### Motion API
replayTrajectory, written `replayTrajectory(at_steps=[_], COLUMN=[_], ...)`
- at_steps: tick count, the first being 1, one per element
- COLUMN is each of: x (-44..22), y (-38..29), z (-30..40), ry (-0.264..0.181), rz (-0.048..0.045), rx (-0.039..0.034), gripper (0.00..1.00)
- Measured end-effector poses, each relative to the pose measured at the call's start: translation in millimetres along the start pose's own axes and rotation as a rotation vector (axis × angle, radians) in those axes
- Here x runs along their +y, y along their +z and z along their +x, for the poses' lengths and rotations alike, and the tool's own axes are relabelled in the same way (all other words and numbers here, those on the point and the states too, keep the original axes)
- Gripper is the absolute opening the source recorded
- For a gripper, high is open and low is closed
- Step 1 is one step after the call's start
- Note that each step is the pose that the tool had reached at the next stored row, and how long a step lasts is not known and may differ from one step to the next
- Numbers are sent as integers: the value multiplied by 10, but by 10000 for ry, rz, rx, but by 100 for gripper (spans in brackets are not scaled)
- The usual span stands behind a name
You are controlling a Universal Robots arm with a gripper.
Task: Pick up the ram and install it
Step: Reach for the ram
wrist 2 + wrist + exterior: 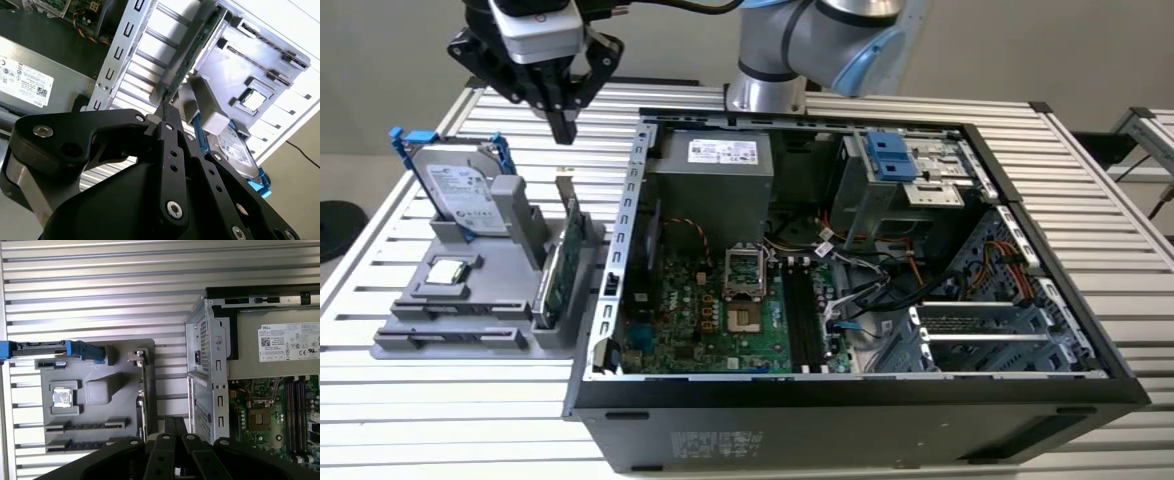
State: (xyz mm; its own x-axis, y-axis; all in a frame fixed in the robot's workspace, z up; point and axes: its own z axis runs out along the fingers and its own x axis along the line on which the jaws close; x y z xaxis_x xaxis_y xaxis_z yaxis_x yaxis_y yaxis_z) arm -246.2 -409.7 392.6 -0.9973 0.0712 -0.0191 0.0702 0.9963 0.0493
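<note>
1. Nearest in the exterior view is the black wall of the computer case, along the bottom of the frame. Behind it lies the motherboard with its long black memory slots.
2. At the exterior view's left stands the grey holder tray. I take the ram to be the dark thin strip lying in a rail at the tray's near end, as seen in the first wrist view. It is well apart from the gripper. I cannot tell whether the second rail beside it holds another stick.
3. Farther back on the tray are the green circuit card, standing on edge, and the hard drive in its blue bracket.
4. In the upper left of the frame hangs the gripper. It points straight down, high above the far end of the green card, and touches nothing. Its jaws are pressed together with nothing between them.
5. For a good pick, I judge that the jaws must part a little wider than the stick is thick. They should take it across its thin side at the middle of its length, come straight down, and keep clear of the green card.
</note>
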Motion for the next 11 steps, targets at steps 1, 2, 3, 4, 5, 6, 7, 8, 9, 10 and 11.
replayTrajectory(at_steps=[1,2,3,4,5,6,7,8,9,10,11], x=[-3,-6,-9,-11,-13,-16,-18,-21,-24,-27,-30], y=[0,-1,-1,-1,-2,-2,-2,-3,-3,-4,-4], z=[14,27,39,51,62,73,85,98,110,123,133], ry=[0,1,0,1,1,0,0,1,0,1,0], rz=[0,0,0,0,0,0,-1,0,0,0,0], rx=[0,0,0,0,0,0,-1,0,-1,0,0], gripper=[0,0,0,0,0,0,0,0,0,0,0])
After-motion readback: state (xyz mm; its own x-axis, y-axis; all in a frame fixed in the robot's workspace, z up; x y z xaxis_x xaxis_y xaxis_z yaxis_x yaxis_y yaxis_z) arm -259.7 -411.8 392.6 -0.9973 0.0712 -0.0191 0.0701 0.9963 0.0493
